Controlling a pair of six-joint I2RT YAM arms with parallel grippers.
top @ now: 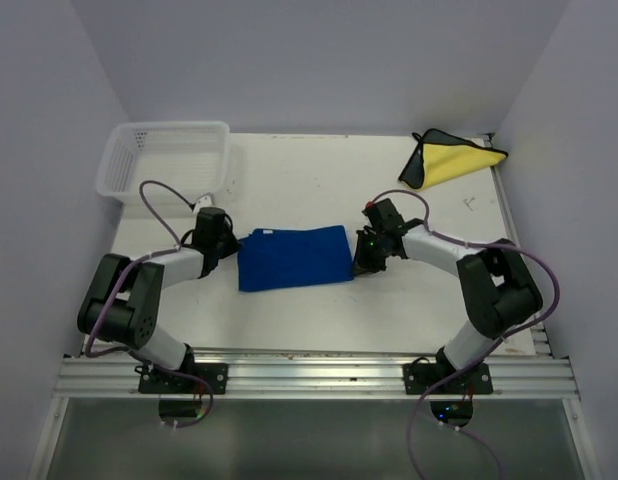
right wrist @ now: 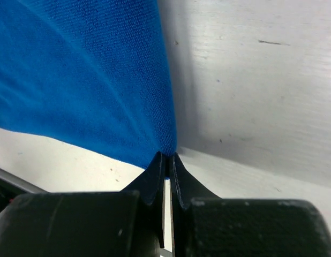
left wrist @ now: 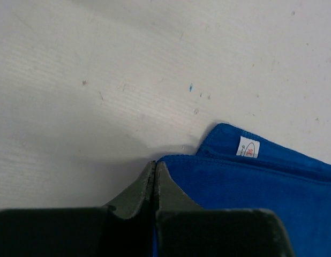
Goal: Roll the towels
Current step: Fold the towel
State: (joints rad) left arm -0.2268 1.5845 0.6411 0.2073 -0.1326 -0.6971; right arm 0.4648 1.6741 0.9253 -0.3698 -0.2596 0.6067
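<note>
**Both grippers pinched on the blue towel's ends**

The blue towel (top: 294,257) lies flat on the table (top: 309,180), midway between the two arms. The left gripper (top: 234,245) meets its left edge and the right gripper (top: 357,262) its right edge. From above, both sets of fingertips are hidden under the wrists, so the grip cannot be read there.

In the left wrist view, the left gripper (left wrist: 155,166) has its fingers pressed together with no gap. The tips sit at the towel's (left wrist: 251,187) hemmed corner, and a thin sliver of blue shows between the fingers lower down, so cloth is caught between them. How much is caught is hidden. A second layer peeks out behind the corner with a small white label (left wrist: 248,147) on it; its print is too small to read. The rest of the towel runs off the right and bottom edges.

In the right wrist view, the right gripper (right wrist: 168,158) is closed on a corner of the towel (right wrist: 90,80). Creases fan out from the tips, and the cloth is cut off at the top and left.

The yellow towel (top: 454,160) lies folded to a point at the far right corner, with dark edging showing. Its underside is hidden. A white basket (top: 169,127) sits at the far left.
</note>
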